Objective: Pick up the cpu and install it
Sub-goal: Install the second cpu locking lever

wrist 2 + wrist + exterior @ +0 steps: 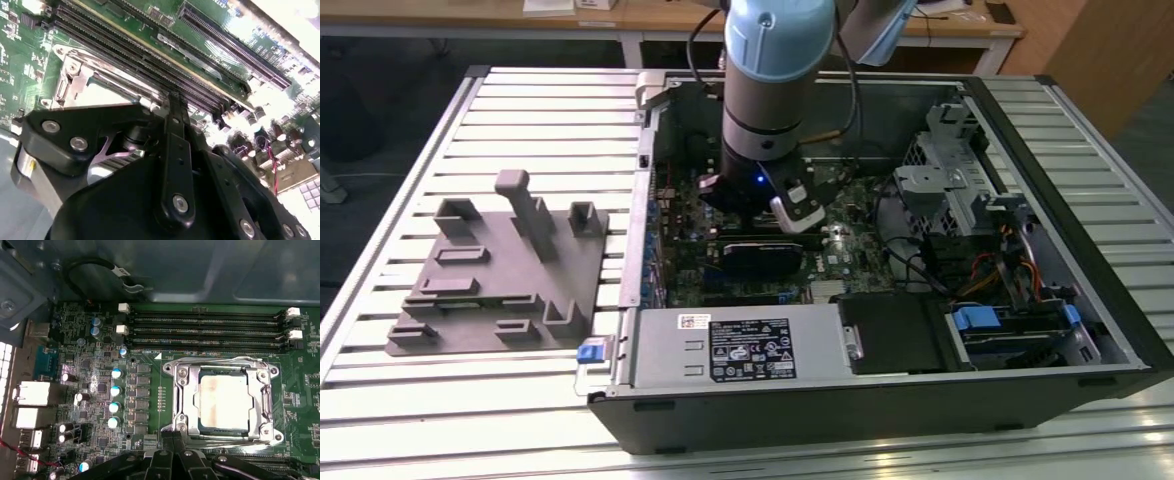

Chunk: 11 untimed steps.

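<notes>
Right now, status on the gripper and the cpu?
Gripper low over the motherboard, fingers shut. Cpu seated in socket frame. Nothing on top of it.

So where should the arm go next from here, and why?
Probably a small lift straight up, clear of the board. In the first wrist view the cpu already lies flat inside the socket frame, and the gripper sits at the frame's edge, off the chip.
</notes>
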Tool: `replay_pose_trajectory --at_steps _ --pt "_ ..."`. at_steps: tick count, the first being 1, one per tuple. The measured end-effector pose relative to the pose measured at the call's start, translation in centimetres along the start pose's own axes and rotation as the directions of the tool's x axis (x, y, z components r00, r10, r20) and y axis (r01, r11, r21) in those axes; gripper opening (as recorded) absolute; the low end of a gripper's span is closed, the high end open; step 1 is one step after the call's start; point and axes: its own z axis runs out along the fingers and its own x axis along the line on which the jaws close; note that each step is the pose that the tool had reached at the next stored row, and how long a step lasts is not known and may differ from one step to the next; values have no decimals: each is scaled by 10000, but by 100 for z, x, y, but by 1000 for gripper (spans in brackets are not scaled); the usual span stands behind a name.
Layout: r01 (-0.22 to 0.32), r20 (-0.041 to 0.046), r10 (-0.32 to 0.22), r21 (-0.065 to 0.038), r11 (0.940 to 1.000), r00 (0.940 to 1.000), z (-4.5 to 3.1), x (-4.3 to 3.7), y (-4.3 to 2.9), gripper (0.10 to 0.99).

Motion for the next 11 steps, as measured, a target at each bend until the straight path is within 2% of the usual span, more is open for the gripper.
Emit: replay_pose_trajectory --at_steps 11 --pt "4 -6 -4 -74 10000 10000 20 40 -6 106"
